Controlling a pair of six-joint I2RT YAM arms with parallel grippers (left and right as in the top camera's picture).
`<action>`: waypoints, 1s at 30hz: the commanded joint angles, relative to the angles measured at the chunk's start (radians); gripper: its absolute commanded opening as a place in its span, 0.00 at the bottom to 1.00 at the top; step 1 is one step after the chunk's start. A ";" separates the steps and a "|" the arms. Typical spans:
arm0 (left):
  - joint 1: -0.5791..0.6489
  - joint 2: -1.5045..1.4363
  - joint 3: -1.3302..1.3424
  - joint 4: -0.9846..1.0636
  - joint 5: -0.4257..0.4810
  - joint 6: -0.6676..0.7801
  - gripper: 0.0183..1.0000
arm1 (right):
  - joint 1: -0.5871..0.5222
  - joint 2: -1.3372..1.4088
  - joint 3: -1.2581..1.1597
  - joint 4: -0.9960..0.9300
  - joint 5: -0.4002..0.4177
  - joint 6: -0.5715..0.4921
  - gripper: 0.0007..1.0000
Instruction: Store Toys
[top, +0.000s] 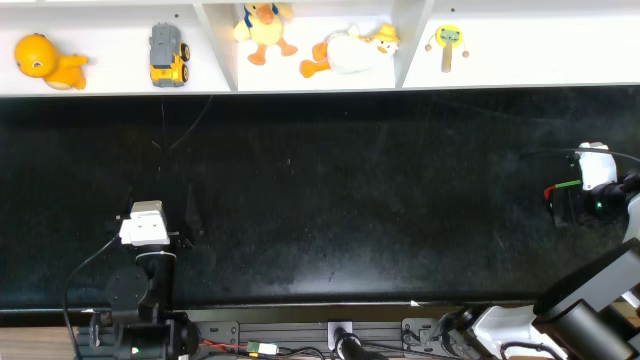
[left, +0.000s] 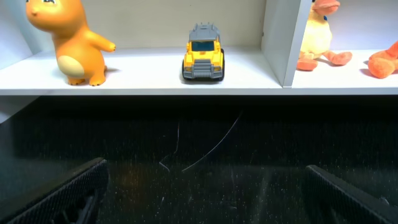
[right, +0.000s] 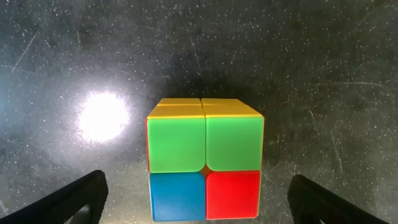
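A colour cube (right: 204, 168) with green, blue, red and yellow faces rests on the black table. My right gripper (right: 198, 182) hangs straight above it, open, with one finger on each side and not touching it. That gripper (top: 583, 197) sits at the table's far right. My left gripper (top: 150, 208) is raised at the near left, open and empty (left: 205, 165), facing the white shelf (left: 155, 68). On the shelf stand an orange figure (left: 71, 40) and a yellow toy truck (left: 203, 55).
The shelf (top: 300, 85) runs along the table's far edge, split by dividers. Its compartments also hold an upright duck plush (top: 264, 30), a lying duck plush (top: 350, 50) and a small rattle toy (top: 448, 45). Wide black tabletop (top: 350, 190) lies between the arms.
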 joint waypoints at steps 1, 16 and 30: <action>-0.002 -0.012 -0.007 0.003 -0.005 0.019 1.00 | 0.004 0.019 0.026 0.006 0.010 -0.003 0.94; -0.002 -0.012 -0.007 0.003 -0.005 0.019 1.00 | 0.004 0.045 0.025 0.024 0.010 0.027 0.74; -0.002 -0.012 -0.007 0.003 -0.005 0.019 1.00 | 0.058 0.031 0.026 0.040 0.035 0.070 0.36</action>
